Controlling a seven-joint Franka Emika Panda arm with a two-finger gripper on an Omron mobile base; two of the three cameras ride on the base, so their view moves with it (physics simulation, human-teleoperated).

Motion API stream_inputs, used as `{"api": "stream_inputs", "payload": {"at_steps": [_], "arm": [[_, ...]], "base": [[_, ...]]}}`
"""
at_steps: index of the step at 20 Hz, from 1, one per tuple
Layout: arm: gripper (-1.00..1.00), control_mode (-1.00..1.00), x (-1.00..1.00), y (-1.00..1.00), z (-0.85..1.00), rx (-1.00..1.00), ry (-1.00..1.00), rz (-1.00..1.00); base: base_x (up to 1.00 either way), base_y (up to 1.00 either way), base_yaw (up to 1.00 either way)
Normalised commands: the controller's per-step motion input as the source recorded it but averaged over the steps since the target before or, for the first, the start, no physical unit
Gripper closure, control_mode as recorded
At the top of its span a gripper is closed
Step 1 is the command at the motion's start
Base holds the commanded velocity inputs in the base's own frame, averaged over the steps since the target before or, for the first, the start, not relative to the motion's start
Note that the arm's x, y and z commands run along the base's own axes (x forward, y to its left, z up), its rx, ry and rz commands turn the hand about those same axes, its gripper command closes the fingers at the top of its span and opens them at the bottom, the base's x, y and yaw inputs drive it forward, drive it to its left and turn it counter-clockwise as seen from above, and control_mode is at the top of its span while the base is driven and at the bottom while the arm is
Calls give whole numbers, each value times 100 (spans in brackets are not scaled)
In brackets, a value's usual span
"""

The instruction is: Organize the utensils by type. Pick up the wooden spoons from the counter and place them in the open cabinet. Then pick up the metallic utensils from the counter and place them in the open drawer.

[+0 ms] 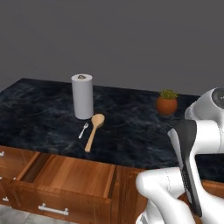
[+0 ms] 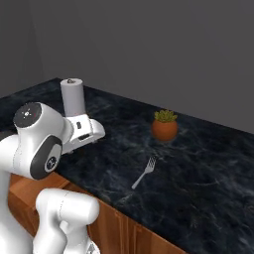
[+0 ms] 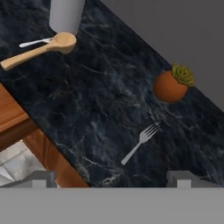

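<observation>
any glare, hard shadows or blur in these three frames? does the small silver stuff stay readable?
Left base view: flat, even light, no glare on the counter; the small silver utensil beside the wooden spoon is too soft to tell its type. Right base view: faint shadow under the fork, tines just readable. Hand view: sharpest; fork tines clear, soft shadow by the plant pot.

You see the black marble counter [image 1: 131, 135] spanning mid-frame. On it, left of centre, a paper towel roll [image 1: 82, 96] stands behind a wooden spoon [image 1: 95, 130] and small metal utensil [image 1: 83, 130]; a potted plant [image 1: 167, 102] sits right, a fork [image 2: 144, 172] nearer.
</observation>
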Motion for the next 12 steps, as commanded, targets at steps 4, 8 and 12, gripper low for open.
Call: {"api": "stream_inputs", "payload": {"at_steps": [4,8,12], "arm": [[-100,-100,25,29,0,9,0,0],[-100,-100,55,64,0,8,7,-5],[-100,-100,47,68,0,3,3,-7]], "base": [[10,8,0],[0,0,0],[0,0,0]]}}
